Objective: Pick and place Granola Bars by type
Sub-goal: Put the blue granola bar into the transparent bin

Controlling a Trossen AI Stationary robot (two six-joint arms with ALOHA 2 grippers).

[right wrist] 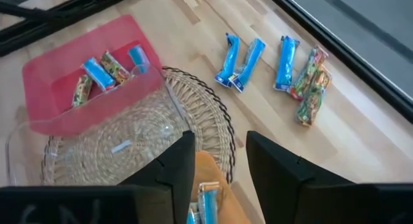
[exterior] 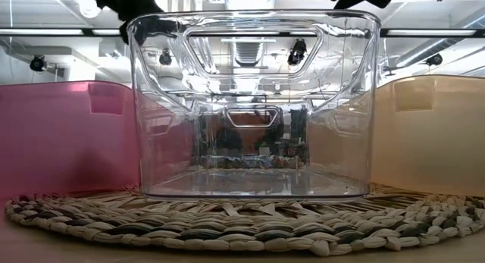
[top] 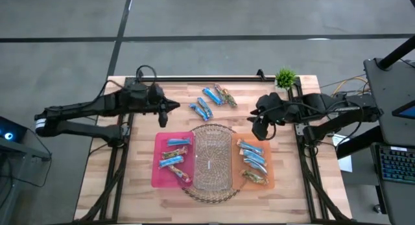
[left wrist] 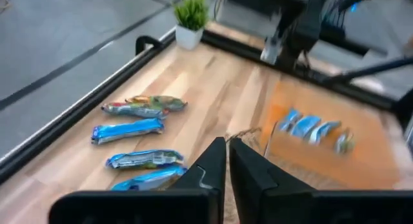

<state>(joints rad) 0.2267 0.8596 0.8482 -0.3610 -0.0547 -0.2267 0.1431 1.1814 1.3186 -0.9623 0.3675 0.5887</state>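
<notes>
Fingers of left gripper [top: 174, 107] shut, empty, beside loose bars [top: 213, 99]; right gripper [top: 262, 130] parted, empty, over orange bin's [top: 270, 165] far edge.

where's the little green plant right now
In the high view the plant stands at the table's far right corner, just beyond the right gripper and to the right of the loose bars.
</notes>
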